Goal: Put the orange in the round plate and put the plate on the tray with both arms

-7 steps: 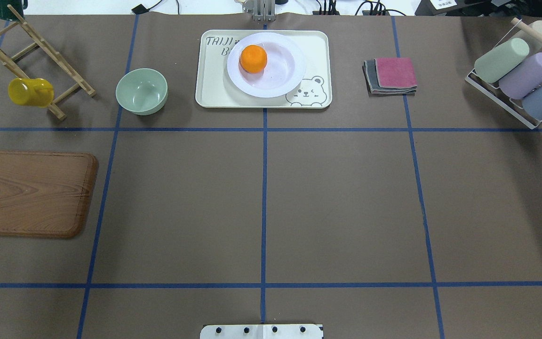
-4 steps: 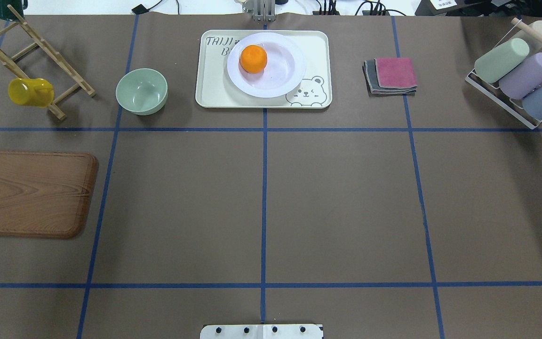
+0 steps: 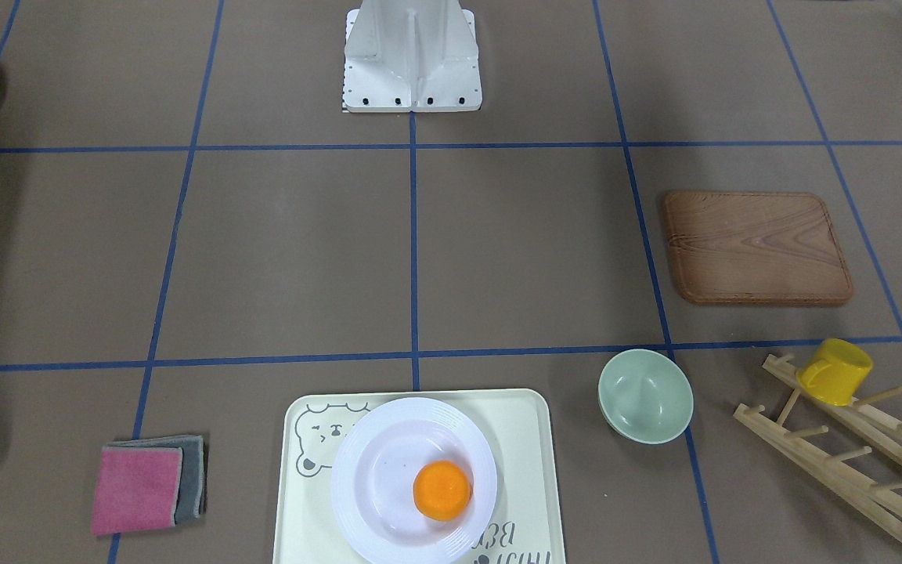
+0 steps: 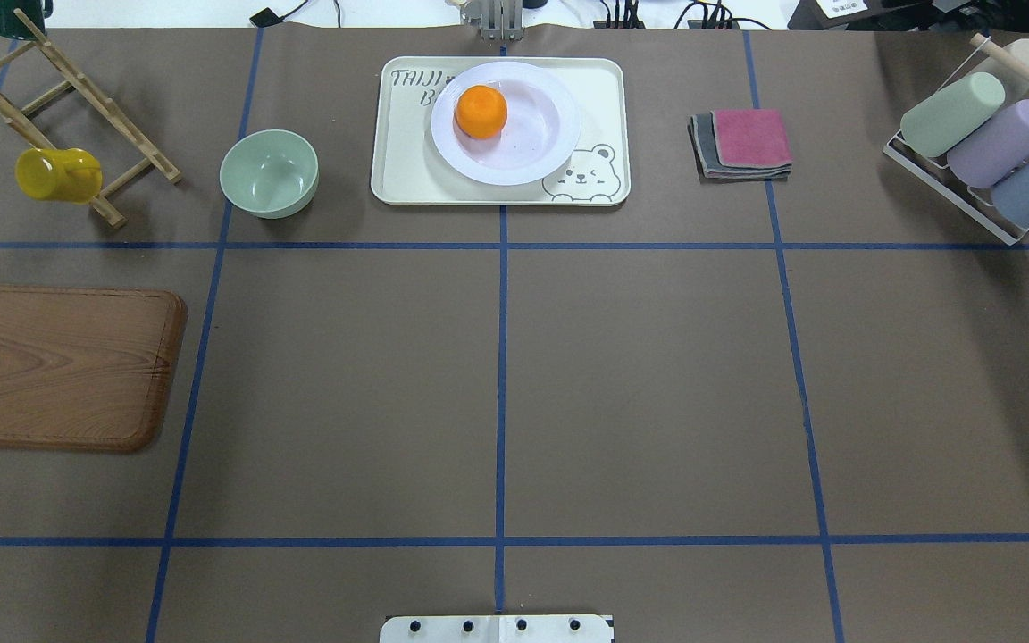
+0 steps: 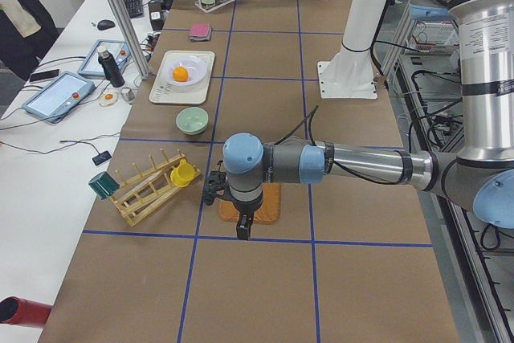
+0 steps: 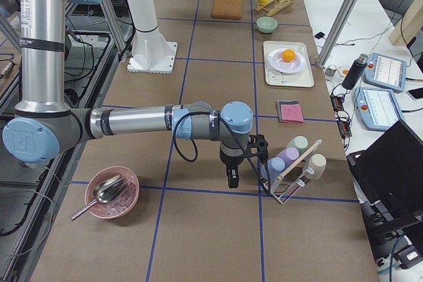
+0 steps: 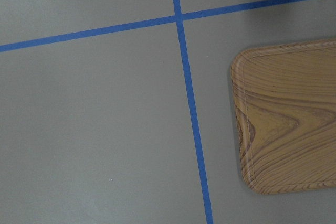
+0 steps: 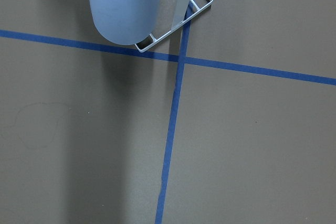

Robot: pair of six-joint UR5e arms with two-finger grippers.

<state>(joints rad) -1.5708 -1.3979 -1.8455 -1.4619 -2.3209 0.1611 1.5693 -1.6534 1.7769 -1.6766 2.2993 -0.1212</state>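
The orange (image 4: 481,112) lies in the white round plate (image 4: 534,150), off-centre toward its far-left side. The plate rests on the cream bear tray (image 4: 602,89) at the table's far middle; the front view shows the same orange (image 3: 441,489), plate (image 3: 377,478) and tray (image 3: 531,439). Both grippers are far from the tray and appear only in the side views. My left gripper (image 5: 242,230) points down beside the wooden board, and my right gripper (image 6: 231,180) points down beside the cup rack. I cannot tell whether either is open or shut.
A pale-green bowl (image 4: 269,172) stands left of the tray, and folded cloths (image 4: 742,143) lie to its right. A wooden board (image 4: 59,366), a yellow cup (image 4: 54,174) on a wooden rack, a wire rack of cups (image 4: 983,143) and a pink bowl (image 6: 112,193) sit around the edges.
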